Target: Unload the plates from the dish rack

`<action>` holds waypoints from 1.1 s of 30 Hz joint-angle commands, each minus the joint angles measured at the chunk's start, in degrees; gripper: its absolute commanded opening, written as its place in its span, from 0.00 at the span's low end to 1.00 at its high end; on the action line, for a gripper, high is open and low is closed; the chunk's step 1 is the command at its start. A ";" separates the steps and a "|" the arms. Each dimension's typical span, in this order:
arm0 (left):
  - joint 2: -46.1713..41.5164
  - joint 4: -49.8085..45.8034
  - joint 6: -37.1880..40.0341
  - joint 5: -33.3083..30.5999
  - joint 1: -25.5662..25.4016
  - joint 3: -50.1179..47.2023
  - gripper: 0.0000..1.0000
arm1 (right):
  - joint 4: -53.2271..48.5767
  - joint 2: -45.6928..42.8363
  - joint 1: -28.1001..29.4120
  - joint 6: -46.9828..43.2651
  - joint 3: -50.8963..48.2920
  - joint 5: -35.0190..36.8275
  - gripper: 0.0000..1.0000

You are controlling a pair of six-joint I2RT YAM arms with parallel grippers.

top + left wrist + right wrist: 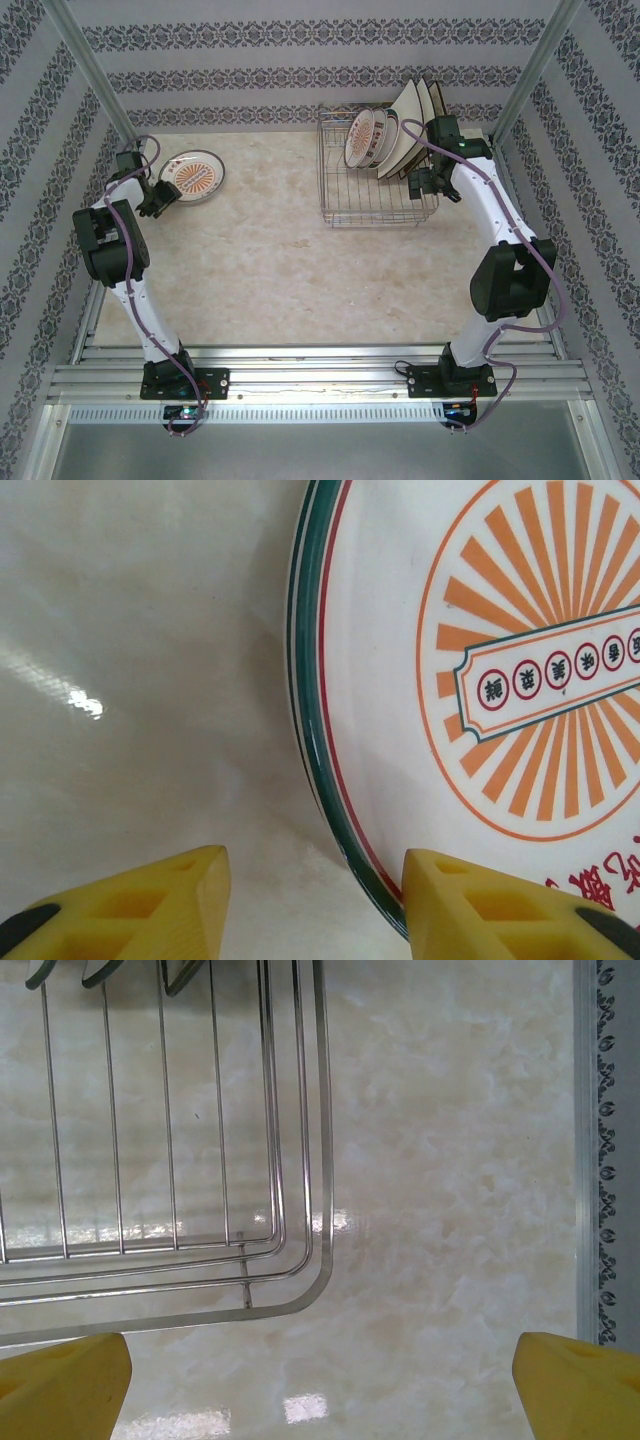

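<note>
At the far-left corner of the table (300, 270): one round plate (193, 175) with orange rays and a teal rim lies flat, well apart from the rack. It looks already unloaded, and it is out of the way of the ones to come.
Left gripper (160, 197): sits at that plate's near edge. The wrist view shows its yellow fingers (160, 900) parted, with the rim running under the right one and nothing pinched between them, so the plate is let go.
Dish rack (375, 222): silver wire, on the far right of the table. Its near half is bare grid.
Plates in the rack: round patterned ones (365, 137) and cream square ones (415, 118) stand on edge in the far half. They lean between the dividers, so their upper rims are free for a pinch.
Right gripper (432, 187): jaws spread wide and empty, hovering over the rack's near right corner, just short of the square plates. It seems poised to take the next one.
Step in hand: probably the handover from a finished placement to the next pick.
Risk: the leaning plates touch one another, so lifting one may tip its neighbour.
</note>
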 commanded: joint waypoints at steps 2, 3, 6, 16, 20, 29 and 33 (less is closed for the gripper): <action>0.54 -3.95 3.46 -3.12 -1.21 3.48 0.55 | -0.71 0.54 0.44 -0.45 1.85 -0.71 0.98; 0.33 -4.64 3.91 -3.63 -1.42 3.85 0.58 | -0.75 0.47 0.44 -0.38 1.93 -0.71 0.98; -2.32 -7.19 6.79 -4.40 -2.64 3.80 0.68 | -0.71 0.36 0.44 -0.32 1.89 -0.92 0.98; -15.96 -28.45 17.54 -15.05 -15.77 7.83 1.00 | -0.45 1.30 0.60 1.10 5.75 -5.48 0.98; -15.92 -35.05 17.23 -14.90 -20.88 11.40 1.00 | -1.27 3.69 2.89 2.36 12.20 -7.44 0.98; -13.09 -37.99 15.10 -13.46 -27.62 16.01 1.00 | -2.86 19.43 8.10 7.08 36.93 -7.59 0.98; -11.95 -38.30 13.86 -12.56 -28.23 16.39 1.00 | -1.98 29.16 9.74 7.75 49.10 -6.96 0.95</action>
